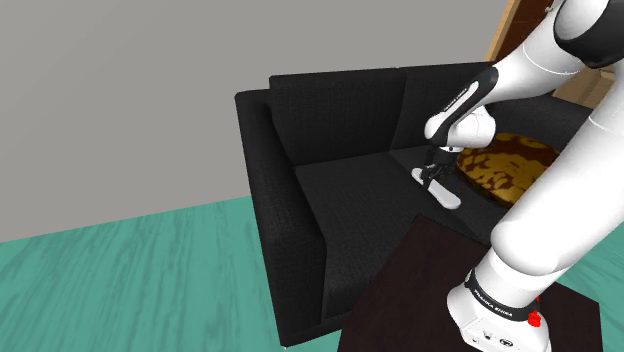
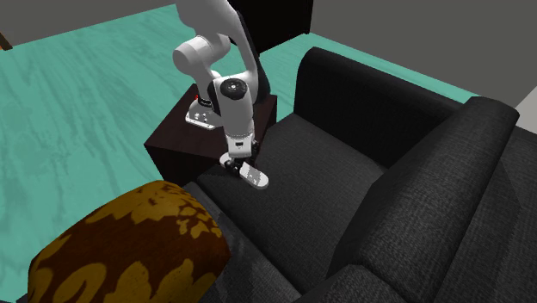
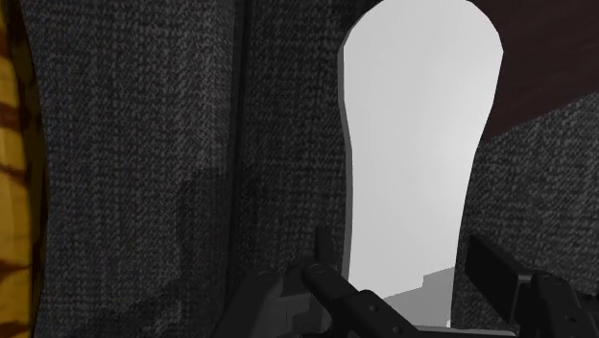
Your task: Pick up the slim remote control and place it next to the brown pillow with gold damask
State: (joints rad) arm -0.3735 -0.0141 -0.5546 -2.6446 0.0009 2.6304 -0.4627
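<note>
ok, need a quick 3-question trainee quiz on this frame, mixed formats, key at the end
1. Fill in: the pillow is brown with a ____ pattern.
2. True or false: the gripper hovers over the teal floor.
3. Multiple choice: the white remote is A) lying on the dark stand, B) clasped between the gripper's fingers over the black sofa seat, C) resting on top of the pillow.
Key: 1 gold; 2 false; 3 B.
</note>
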